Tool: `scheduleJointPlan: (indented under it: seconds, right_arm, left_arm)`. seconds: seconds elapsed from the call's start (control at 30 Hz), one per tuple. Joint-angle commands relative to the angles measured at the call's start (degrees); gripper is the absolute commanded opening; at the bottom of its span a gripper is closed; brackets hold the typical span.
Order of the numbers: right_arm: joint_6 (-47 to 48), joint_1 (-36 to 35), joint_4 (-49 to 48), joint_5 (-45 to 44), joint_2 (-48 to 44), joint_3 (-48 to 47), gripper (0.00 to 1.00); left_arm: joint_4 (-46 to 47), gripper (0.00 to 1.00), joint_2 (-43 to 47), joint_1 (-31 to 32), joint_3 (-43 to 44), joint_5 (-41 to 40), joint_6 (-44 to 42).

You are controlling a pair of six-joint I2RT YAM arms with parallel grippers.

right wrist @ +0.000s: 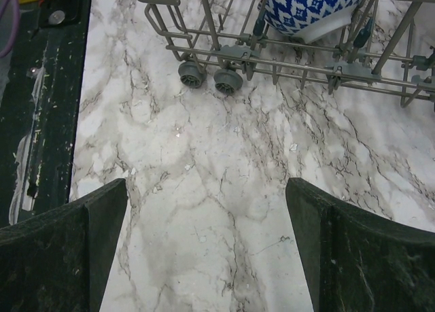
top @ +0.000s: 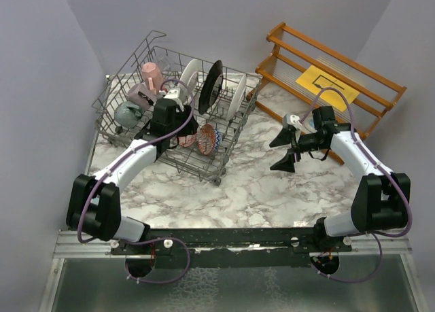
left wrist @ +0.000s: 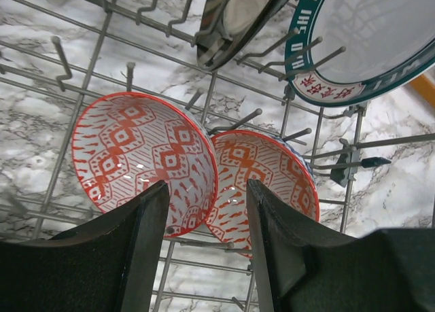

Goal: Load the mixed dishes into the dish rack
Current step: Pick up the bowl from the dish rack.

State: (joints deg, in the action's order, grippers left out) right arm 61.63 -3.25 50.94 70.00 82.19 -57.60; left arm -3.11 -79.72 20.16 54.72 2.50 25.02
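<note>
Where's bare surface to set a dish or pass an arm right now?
Free: white marble tabletop between grey wire dish rack and right end effector, plus the strip from the rack's front to the near edge. Crowded: inside the rack, pastel mugs left, upright plates centre, red patterned bowls at front with the left end effector at them.

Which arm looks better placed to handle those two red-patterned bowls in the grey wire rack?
Left. The left claw hangs directly over the two red-patterned bowls inside the grey wire dish rack, jaws apart. The right claw hovers wide open over the marble table, outside the rack.
</note>
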Motion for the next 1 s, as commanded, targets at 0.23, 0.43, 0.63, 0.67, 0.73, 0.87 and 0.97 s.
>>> scheduleJointPlan:
  seconds: [0.23,0.43,0.63,0.67,0.73,0.87,0.97]
  right_arm:
    - [0.2,0.8,-1.9,2.0,-0.4,1.2,1.0]
    - [0.2,0.9,-2.1,2.0,-0.8,1.5,1.0]
    - [0.4,1.1,-2.0,2.1,-1.1,1.5,1.0]
    - [0.4,1.1,-2.1,2.2,-1.1,1.5,1.0]
    - [0.4,1.2,-2.1,2.2,-1.2,1.6,1.0]
    - [0.6,1.4,-2.0,2.3,-1.2,1.6,1.0]
    - [0.7,1.4,-1.9,2.3,-1.2,1.6,1.0]
  left_arm:
    - [6.1,0.53,-6.0,1.7,-0.7,-2.7,4.9]
    - [7.1,0.45,-9.3,2.3,-0.1,-3.4,5.0]
    - [6.5,0.36,-11.7,2.3,1.5,-3.2,4.5]
    - [6.5,0.33,-11.9,2.3,1.7,-3.0,4.4]
    - [6.1,0.29,-12.2,2.3,1.9,-2.7,4.6]
    - [5.5,0.14,-12.2,2.3,2.1,-2.2,4.8]
    - [4.9,0.02,-11.3,2.3,2.4,-1.7,4.7]
